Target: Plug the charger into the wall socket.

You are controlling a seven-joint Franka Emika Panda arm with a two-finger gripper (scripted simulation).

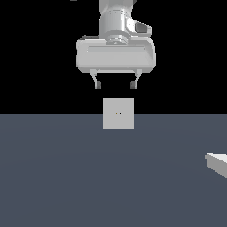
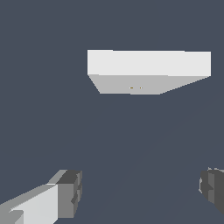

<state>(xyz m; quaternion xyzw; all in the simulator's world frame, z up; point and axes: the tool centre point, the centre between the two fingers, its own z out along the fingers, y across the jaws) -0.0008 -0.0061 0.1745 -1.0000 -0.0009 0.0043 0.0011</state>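
The wall socket [image 1: 118, 113] is a pale grey square plate standing upright on the floor at the middle of the exterior view, with two tiny dark holes at its centre. My gripper [image 1: 115, 84] hangs above it, open and empty, fingers spread wide. The charger [image 1: 217, 163] is a small pale block lying at the exterior view's right edge, partly cut off, well away from the gripper. In the wrist view the socket [image 2: 148, 72] shows from above and in front, its holes visible, with my two fingertips [image 2: 70, 192] apart and nothing between them.
A flat dark blue-grey floor [image 1: 88, 177] spreads across the lower half of the exterior view. Beyond it the background is black. No other objects show.
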